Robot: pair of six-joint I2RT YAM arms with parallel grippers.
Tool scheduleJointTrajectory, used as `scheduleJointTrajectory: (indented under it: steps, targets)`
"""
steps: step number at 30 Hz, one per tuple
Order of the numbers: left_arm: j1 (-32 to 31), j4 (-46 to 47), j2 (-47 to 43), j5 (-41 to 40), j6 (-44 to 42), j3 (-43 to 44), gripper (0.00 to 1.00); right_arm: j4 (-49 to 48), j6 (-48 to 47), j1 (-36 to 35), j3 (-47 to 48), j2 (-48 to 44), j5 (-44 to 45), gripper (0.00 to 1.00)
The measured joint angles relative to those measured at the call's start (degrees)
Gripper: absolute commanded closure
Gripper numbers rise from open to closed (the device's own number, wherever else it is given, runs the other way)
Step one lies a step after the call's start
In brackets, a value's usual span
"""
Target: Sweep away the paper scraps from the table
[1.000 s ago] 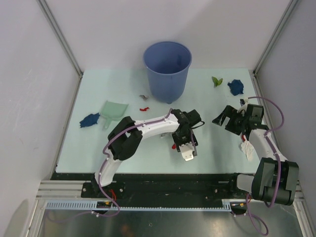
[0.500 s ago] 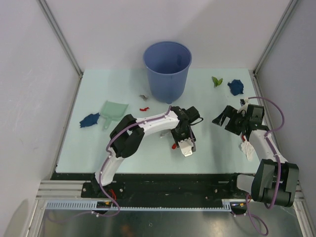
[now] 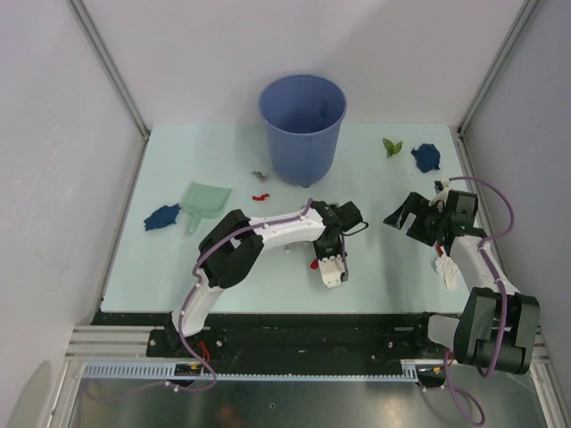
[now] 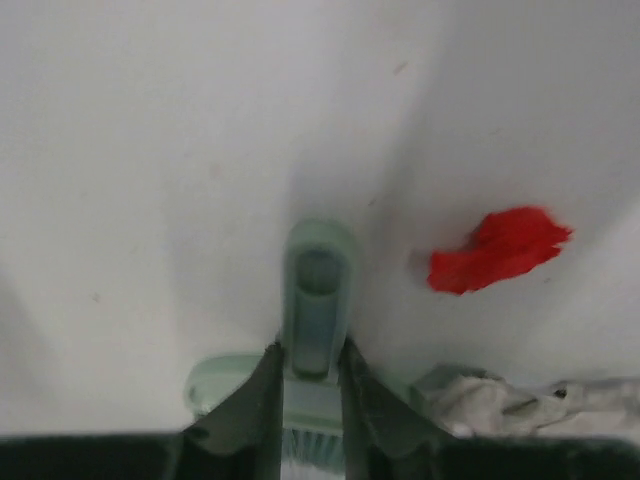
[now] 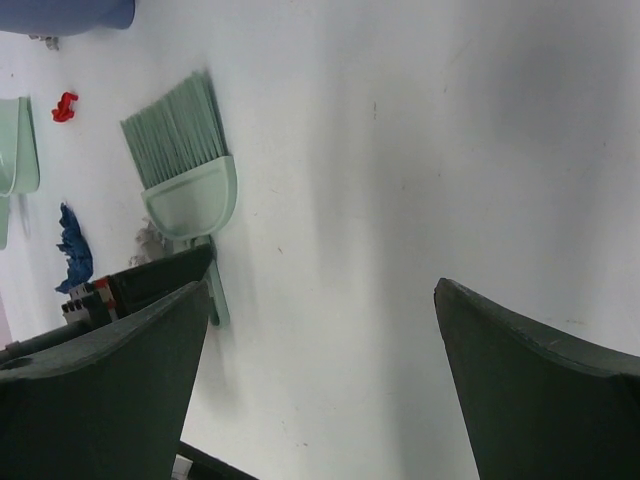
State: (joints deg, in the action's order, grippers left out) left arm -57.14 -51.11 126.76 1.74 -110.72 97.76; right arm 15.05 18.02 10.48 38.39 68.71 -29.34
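While the desk (image 3: 161, 267) carries a blue bucket (image 3: 302, 125) at 12 o'clock, the left fingers (image 4: 255, 405) clamp a mint brush (image 4: 318, 290) at centre, the right fingers (image 5: 110, 390) gape empty at 3 o'clock; paper scraps (image 3: 426, 157) lie scattered at 2, 4, 9 and centre

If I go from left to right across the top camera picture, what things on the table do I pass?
dark blue paper scrap → dustpan → blue bucket → green paper scrap → second dark blue scrap
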Motion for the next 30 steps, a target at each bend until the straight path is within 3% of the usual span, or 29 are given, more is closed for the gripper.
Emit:
scheduleJointTrajectory:
  steps: [1,9,18,24,30]
  targets:
    - [-0.26,0.17,-0.55,-0.87,-0.42,-1.11,1.00,0.00,0.02,0.04,-0.02,0.00,-0.07,0.00]
    - [-0.61,-1.33,0.70,-0.04,4.35,1.92,1.00,-0.11,0.13,0.26,-0.02,-0.39,-0.48,0.00]
    - [2.80,-3.50,5.16,20.52,21.84,17.35,1.00,-1.92,4.22,4.59,-1.68,-3.19,-1.44,0.00]
    - [4.02,-3.52,5.22,26.23,29.42,18.71,1.00,-12.37,13.40,5.68,-9.31,-3.89,-5.46,0.08]
    - [4.02,-3.72,7.06,28.61,37.09,24.11,1.00,-22.10,24.22,-1.03,-17.07,-3.17,-7.10,0.16]
